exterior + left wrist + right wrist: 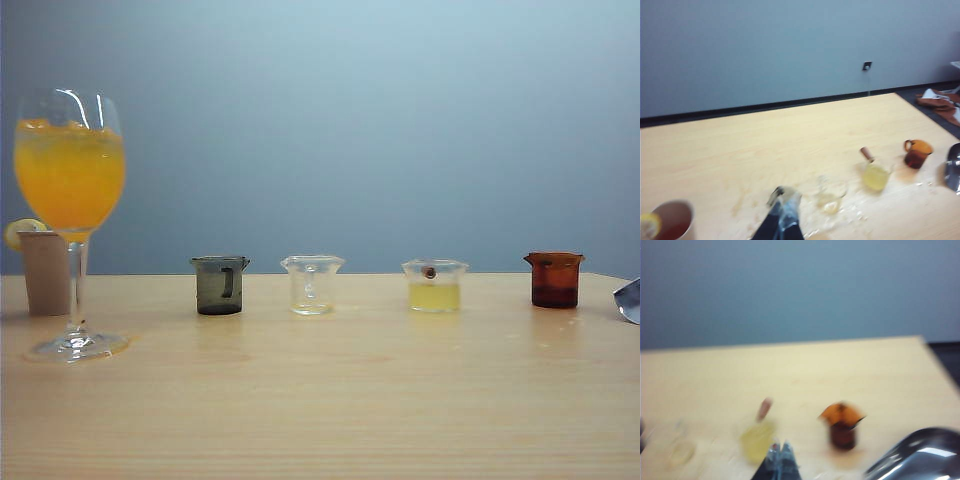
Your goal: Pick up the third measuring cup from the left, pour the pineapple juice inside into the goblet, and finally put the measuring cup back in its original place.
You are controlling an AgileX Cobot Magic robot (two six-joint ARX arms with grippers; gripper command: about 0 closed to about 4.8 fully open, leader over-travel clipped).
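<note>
- Pale wooden table (330,400) under a plain blue-grey wall; four small cups stand in a row across it, with the goblet (70,200) at the far left of the exterior view, already well filled with an orange drink.
- Third from the left is the third measuring cup (434,284), upright, apart from its neighbours, with the pineapple juice (434,296) filling its lower part.
- Neither hand has reached it. The right hand (781,455) is held high, well back from this cup, fingertips pressed together and holding nothing. The left hand (782,205) hovers by the grey cup (220,285) and clear flared cup (312,284); its tips are shut on nothing.
- To do the step well, I judge the right hand should part its fingers first, then close on the cup's handle (867,154) or straight wall, keeping it level so nothing spills.
- The amber cup (554,279) stands near on that side, so the approach should stay clear of it.
- Since the goblet is nearly full, the pour will need care.
- Only the wrist views show the stubby brown handle jutting from the cup; front-on it reads as a reddish dot.
- Only the exterior view shows the goblet and the juice level; of the arms it shows nothing.
- In the left wrist view, a beige cup (671,222) with lemon appears.
</note>
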